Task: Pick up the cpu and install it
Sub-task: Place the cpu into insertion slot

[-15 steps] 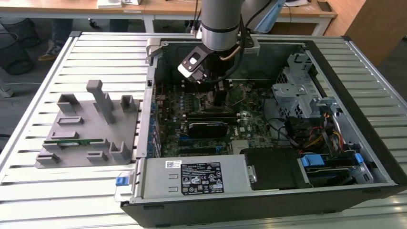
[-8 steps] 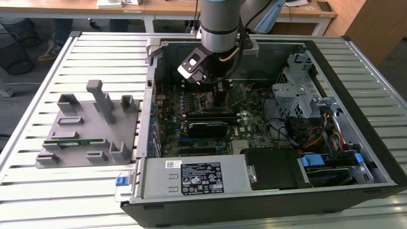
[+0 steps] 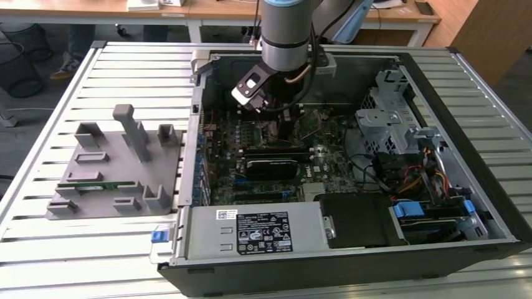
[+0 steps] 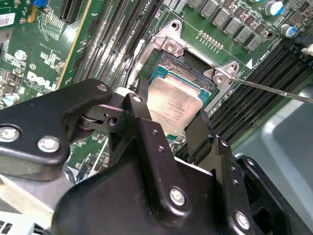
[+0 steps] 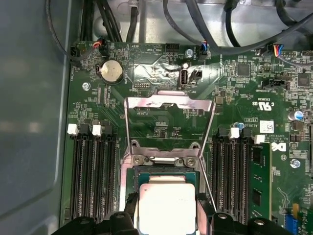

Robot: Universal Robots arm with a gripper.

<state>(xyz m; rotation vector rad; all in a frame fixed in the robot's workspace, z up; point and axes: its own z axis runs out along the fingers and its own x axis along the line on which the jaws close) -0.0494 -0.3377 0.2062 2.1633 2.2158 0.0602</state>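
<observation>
Cpu (image 4: 176,105) held over open socket (image 4: 183,61)
Jaws closed on its opposite edges, just above the socket; arm (image 3: 285,31) reaches into the case (image 3: 332,277) at the exterior view's upper centre

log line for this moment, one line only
step: install | gripper: shut on cpu | cpu: over socket, seated or not unclear | lid: open

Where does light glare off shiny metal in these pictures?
Second wrist view: the chip gleams pale on top. First wrist view: the raised metal frame shines pinkish-white. Exterior view: the slatted table is bright, while the computer case is dim inside.
</observation>
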